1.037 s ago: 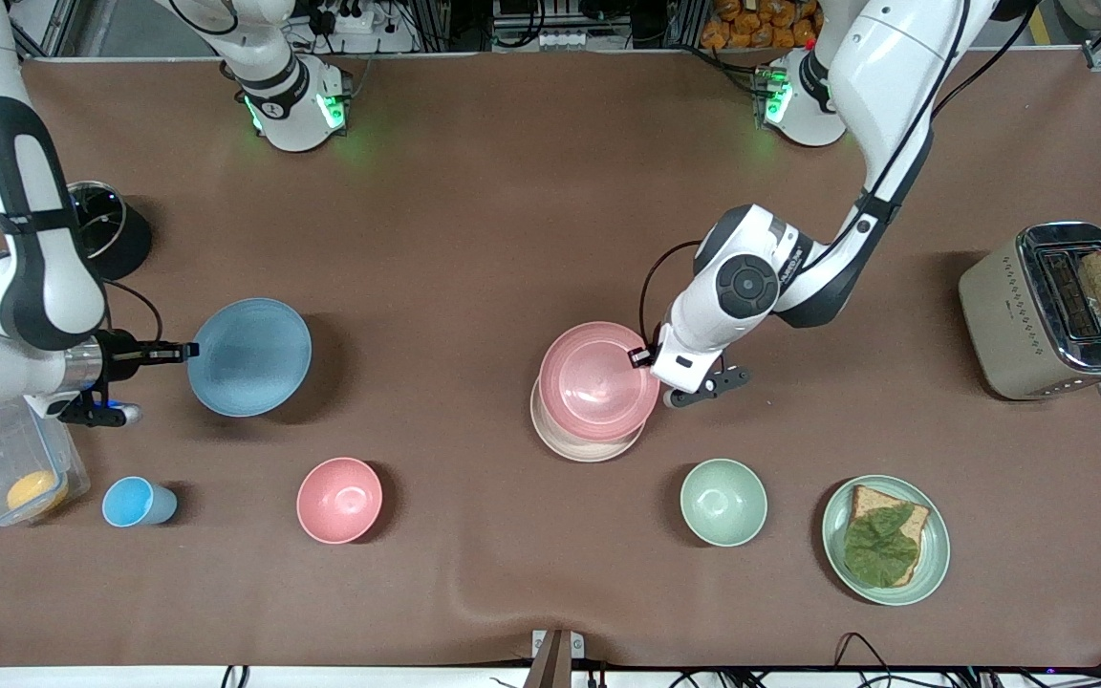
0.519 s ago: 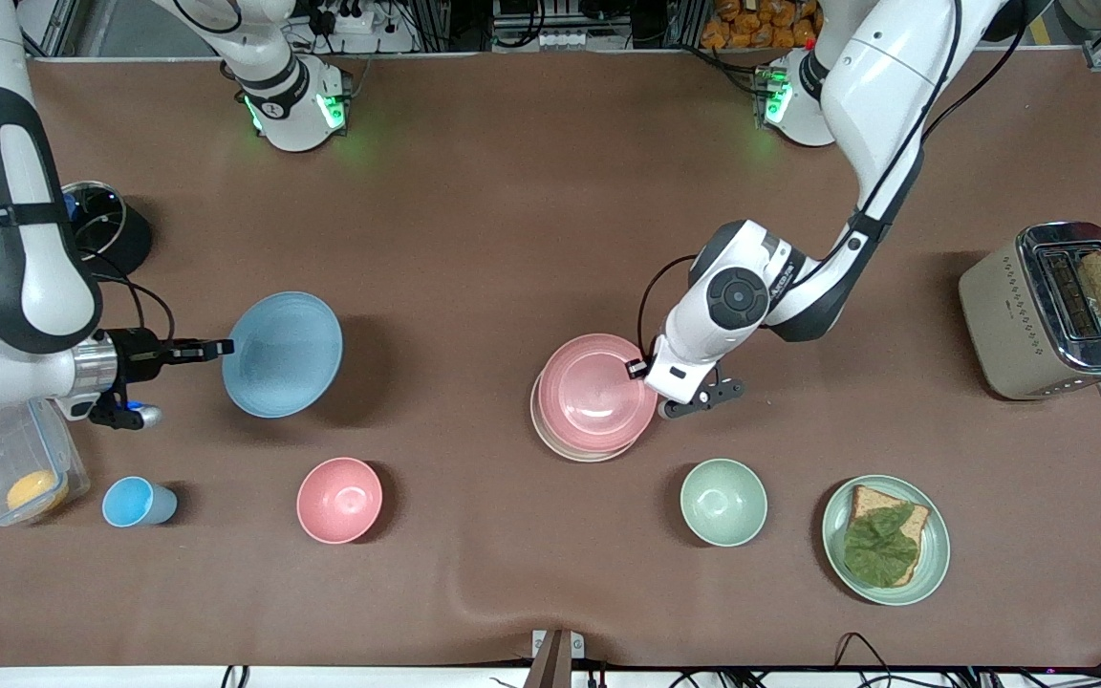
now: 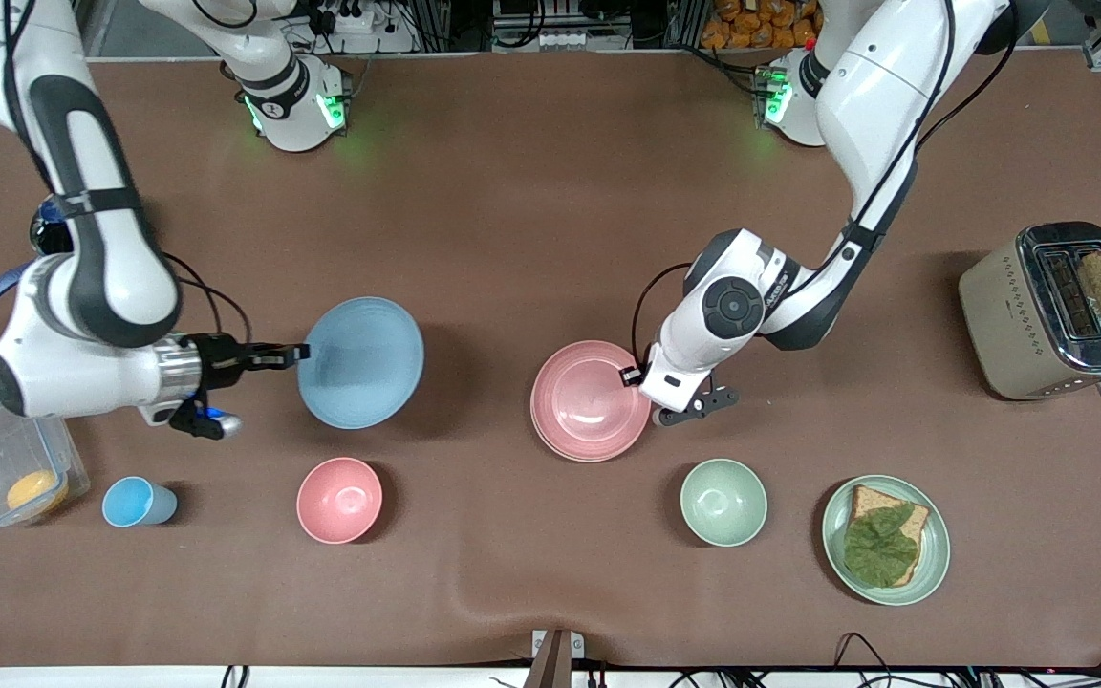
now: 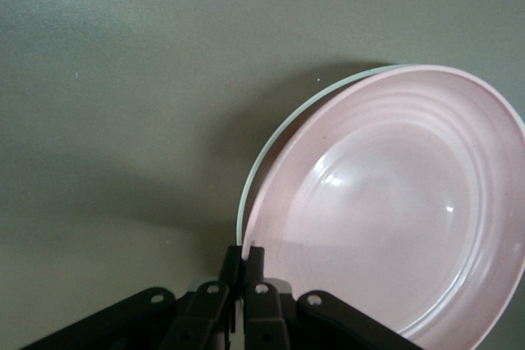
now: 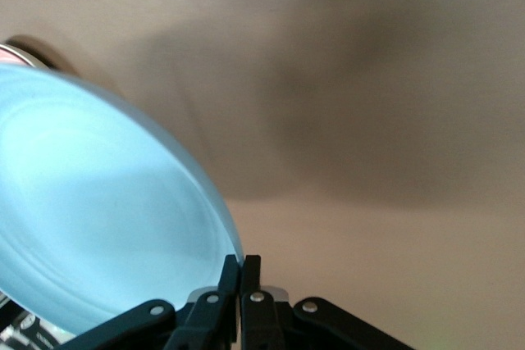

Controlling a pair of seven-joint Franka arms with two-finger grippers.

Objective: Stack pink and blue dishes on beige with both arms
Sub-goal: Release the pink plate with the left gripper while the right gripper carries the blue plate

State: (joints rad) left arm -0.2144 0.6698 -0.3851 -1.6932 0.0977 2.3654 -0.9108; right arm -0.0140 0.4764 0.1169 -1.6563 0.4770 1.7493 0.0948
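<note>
The left tool (image 3: 635, 375) pinches the rim of the pink plate (image 3: 591, 400), its fingers closed thin on the edge. That plate sits on the beige plate (image 4: 271, 143), covering it almost fully; in the left wrist view only a pale sliver of rim peeks out along one side. The stack lies on the desk (image 3: 531, 210) near its middle, somewhat toward the left arm's end.

The right tool (image 3: 294, 354) grips the blue plate (image 3: 361, 361) by its rim, fingers shut tight on it, and holds it tilted in the air over bare desk, between the right arm's end and the stack. In the right wrist view the blue plate (image 5: 98, 202) fills one side and its shadow spreads over the desk below.

Nearer the front camera, a row of things stands on the desk: a clear box (image 3: 10, 463) with something orange in it at the right arm's end, then a blue cup (image 3: 135, 502), a pink bowl (image 3: 339, 500), a green bowl (image 3: 723, 502), and a green plate (image 3: 933, 564) with bread and a leaf. A toaster (image 3: 1038, 315) with a slice in it stands at the left arm's end, farther from the camera than the green plate.
</note>
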